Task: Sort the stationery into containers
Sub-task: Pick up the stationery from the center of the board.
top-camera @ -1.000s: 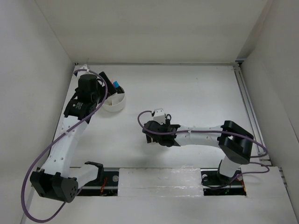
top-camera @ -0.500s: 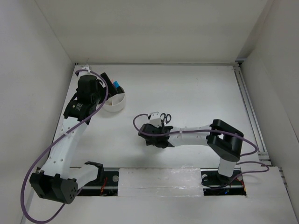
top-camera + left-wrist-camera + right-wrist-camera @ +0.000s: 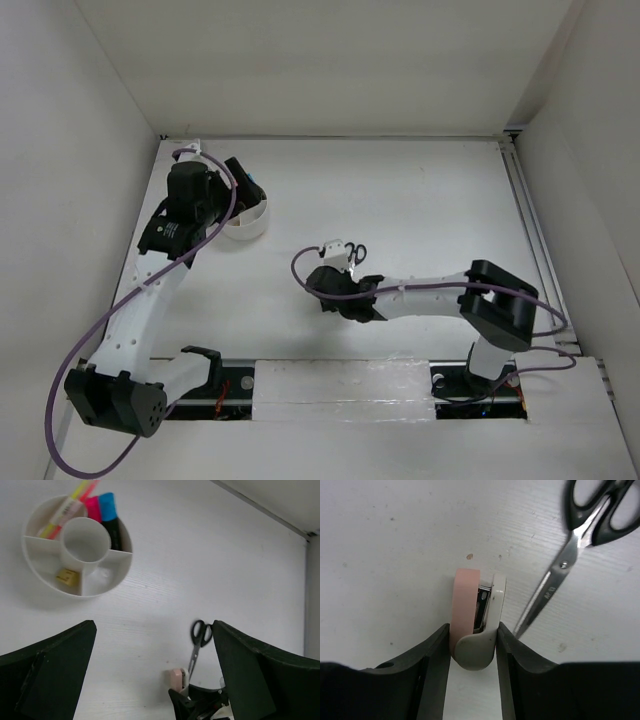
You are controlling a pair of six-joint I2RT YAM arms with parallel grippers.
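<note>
A white worktop point(image 3: 420, 200) seen from above, with two robot arms reaching in from the near edge.

The right arm stretches low towards the middle of the worktop. The right arm's fingers point(image 3: 432, 665) are clenched on the white-pink piece point(image 3: 475, 620) – one finger pressed to its pink side, the other to its white side. The piece appears to lie on the worktop. Black-handled scissors point(image 3: 570, 565) lie just beside it on the right. They are closed, and the blade tips nearly touch the finger on that side. The handles point away from the arm. From overhead, the piece point(image 3: 333, 247) and the scissors point(image 3: 354, 253) sit together just beyond the right arm's wrist.

The left arm reaches to the far left corner. The left arm's fingers point(image 3: 45, 675) are spread wide and released, holding nothing.

In the left wrist view, the round white tray point(image 3: 120, 562) lies on the worktop, well apart from the scissors. It is split into wedge compartments around a central cup point(image 3: 86, 541). One wedge holds two black highlighters side by side, one with a pink cap point(image 3: 92, 507) and one with a blue cap point(image 3: 107, 507). The neighbouring wedge holds a thin yellow stick point(image 3: 82, 489) and a pink pen point(image 3: 56, 528), both reaching out over the rim. A tan eraser point(image 3: 66, 576) lies in another wedge.
</note>
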